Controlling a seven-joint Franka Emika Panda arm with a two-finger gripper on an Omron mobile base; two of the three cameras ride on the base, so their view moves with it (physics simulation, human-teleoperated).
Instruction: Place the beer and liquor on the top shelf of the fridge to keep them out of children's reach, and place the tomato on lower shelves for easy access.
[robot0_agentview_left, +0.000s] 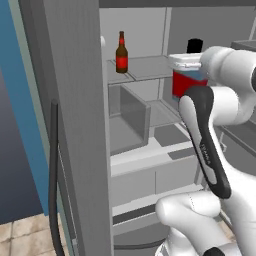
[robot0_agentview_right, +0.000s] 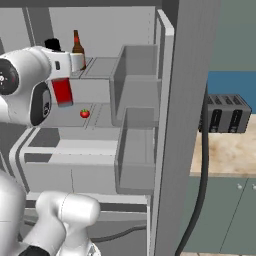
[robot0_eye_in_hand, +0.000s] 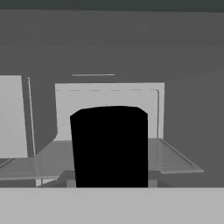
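Liquor (robot0_agentview_left: 186, 82) upright in the gripper (robot0_agentview_left: 192, 64), cap up, long axis vertical; black cap (robot0_eye_in_hand: 109, 146) sits dead ahead of the hand camera. Jaws look clamped on its upper body, contact itself hidden. Base hangs below top shelf (robot0_agentview_left: 150, 67) level, just off the front edge, so judged next: lift, then push inward. Beer (robot0_agentview_left: 121, 53) already stands on that shelf's far side. Tomato (robot0_agentview_right: 85, 113) on a lower shelf (robot0_agentview_right: 97, 116).

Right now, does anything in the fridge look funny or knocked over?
Nothing stands out. The beer stands upright on the top shelf, the tomato sits on a lower shelf, and the liquor is upright at the gripper, nothing spilled.
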